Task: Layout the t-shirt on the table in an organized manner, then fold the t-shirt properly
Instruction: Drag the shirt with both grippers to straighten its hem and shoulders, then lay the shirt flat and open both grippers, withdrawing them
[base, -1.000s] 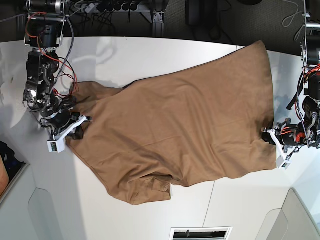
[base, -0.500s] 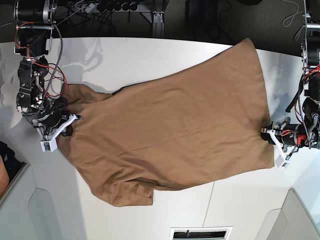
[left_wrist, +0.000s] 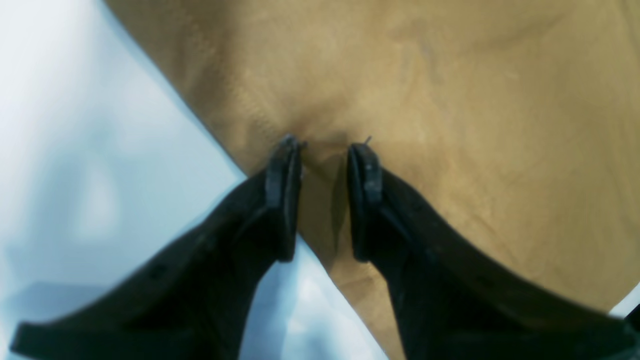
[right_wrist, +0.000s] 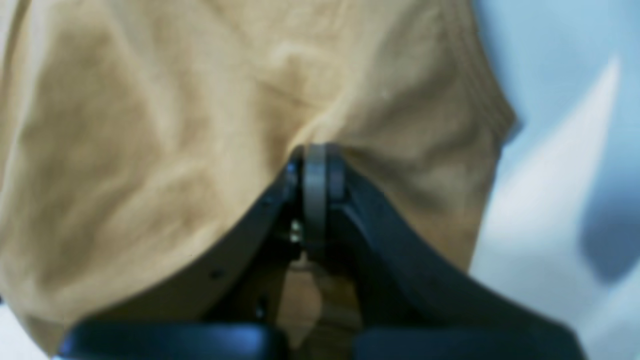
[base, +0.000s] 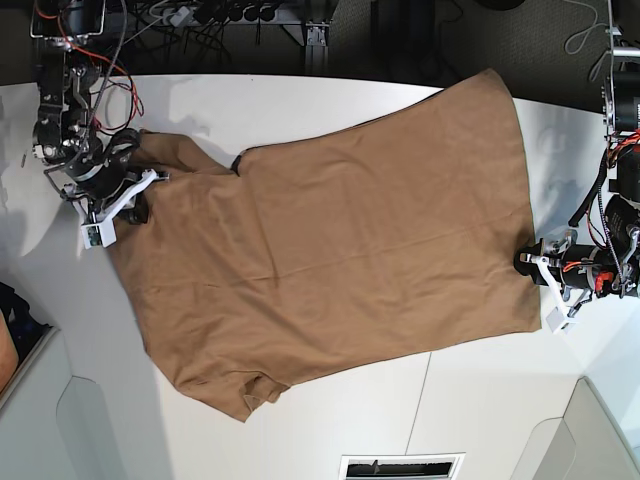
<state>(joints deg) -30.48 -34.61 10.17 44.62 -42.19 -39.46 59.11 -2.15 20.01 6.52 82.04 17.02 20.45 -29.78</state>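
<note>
Right gripper clamps t-shirt (base: 340, 240) | right gripper (base: 128, 208) pulled it flatter

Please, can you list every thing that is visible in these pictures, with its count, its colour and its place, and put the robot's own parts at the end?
t-shirt: one, tan-brown, spread nearly flat across the middle of the table, one sleeve bunched at its near edge.
table: one, white, under the t-shirt, with a thin dark seam in its near part.
cables: several, dark, beyond the far edge of the table.
vent grille: one, white, at the near edge of the base view.
left pincer: one, black, at the t-shirt's edge on the base view's right, jaws part open at the cloth.
right pincer: one, black, at the t-shirt's edge on the base view's left, shut on the cloth.
</note>
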